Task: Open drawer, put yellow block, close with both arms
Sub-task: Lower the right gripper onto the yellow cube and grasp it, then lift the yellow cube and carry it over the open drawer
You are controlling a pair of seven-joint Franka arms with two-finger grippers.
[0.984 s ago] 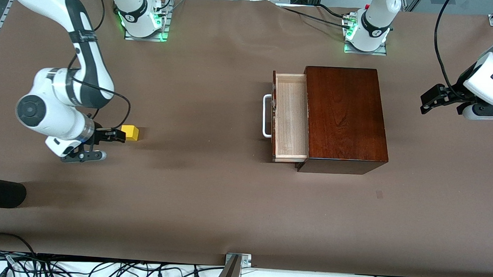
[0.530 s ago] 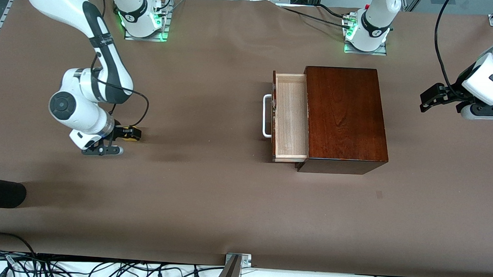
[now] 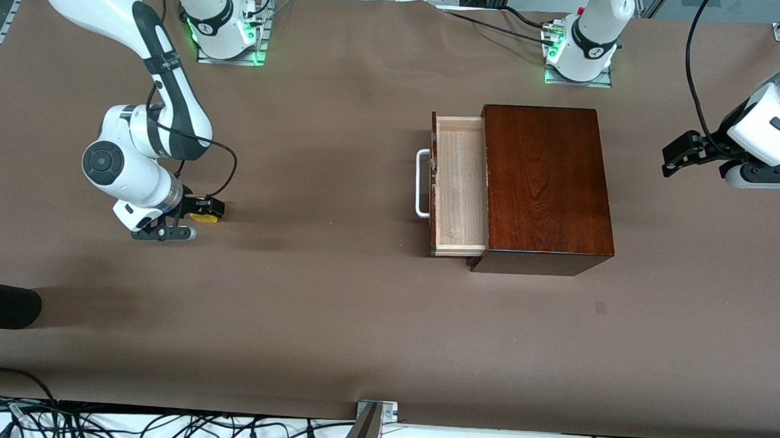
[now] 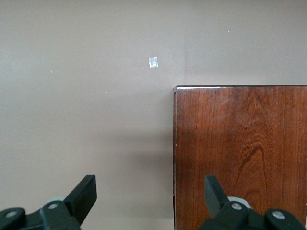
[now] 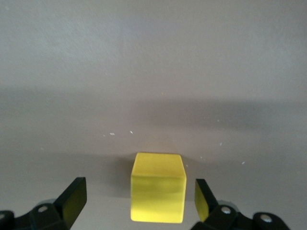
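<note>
Already pulled out for loading, drawer (image 3: pixel 458 184); right end effector (image 5: pixel 139 203) spread wide around yellow block (image 3: pixel 204 215) on counter (image 3: pixel 333 309) for grasping; left end effector (image 4: pixel 148 196) open, waiting over box (image 3: pixel 544 186) edge.

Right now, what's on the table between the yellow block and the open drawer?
Nothing: the front view shows bare brown table between the yellow block, under the right gripper, and the drawer.
</note>
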